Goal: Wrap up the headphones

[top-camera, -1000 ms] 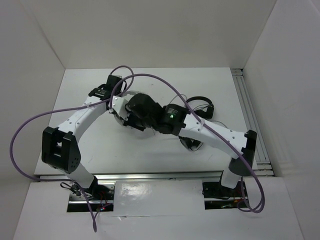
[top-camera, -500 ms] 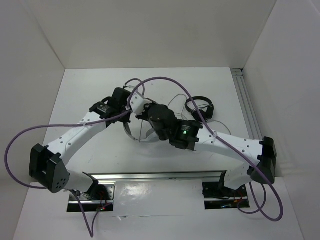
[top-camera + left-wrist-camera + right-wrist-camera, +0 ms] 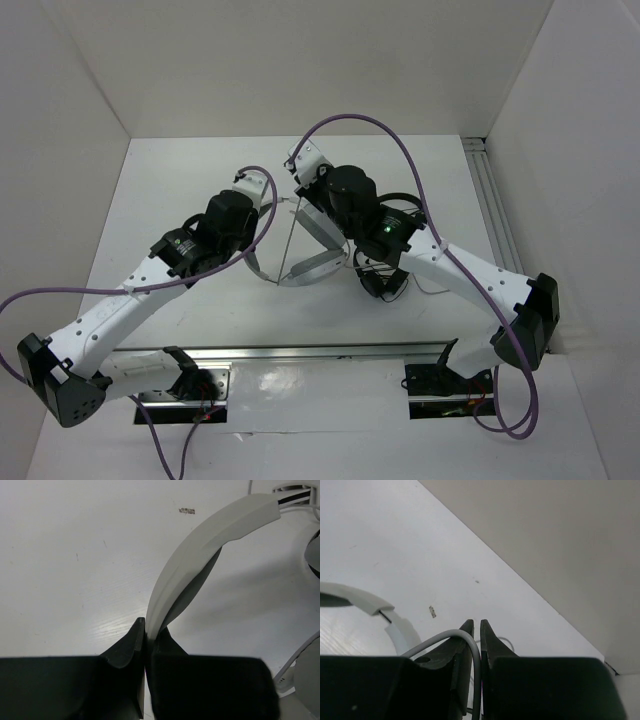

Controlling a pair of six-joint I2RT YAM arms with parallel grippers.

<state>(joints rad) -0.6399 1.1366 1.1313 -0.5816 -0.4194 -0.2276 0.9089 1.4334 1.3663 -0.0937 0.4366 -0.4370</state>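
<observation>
The light grey headphones show as a headband arc [image 3: 300, 278] standing up at mid table. My left gripper [image 3: 252, 238] is shut on the headband's left end. In the left wrist view the band [image 3: 200, 555] rises from the closed jaws [image 3: 150, 630] and curves up to the right. My right gripper [image 3: 297, 195] is above the headphones, shut on the thin grey cable [image 3: 289, 240], which runs straight down to the band. In the right wrist view the cable [image 3: 470, 647] loops between the fingers of the gripper [image 3: 474, 626], and the headband end [image 3: 355, 597] lies to the left. The earcups are in plain view.
A small black on-ear headphone [image 3: 405, 208] lies right of centre, partly under my right arm. A second black one [image 3: 382, 285] lies nearer. White enclosure walls stand on three sides, and a rail [image 3: 500, 230] runs along the right edge. Purple arm cables loop above both arms.
My right gripper has moved away from the left one toward the back with the cable, which now runs straight. My left arm has risen with the headband.
</observation>
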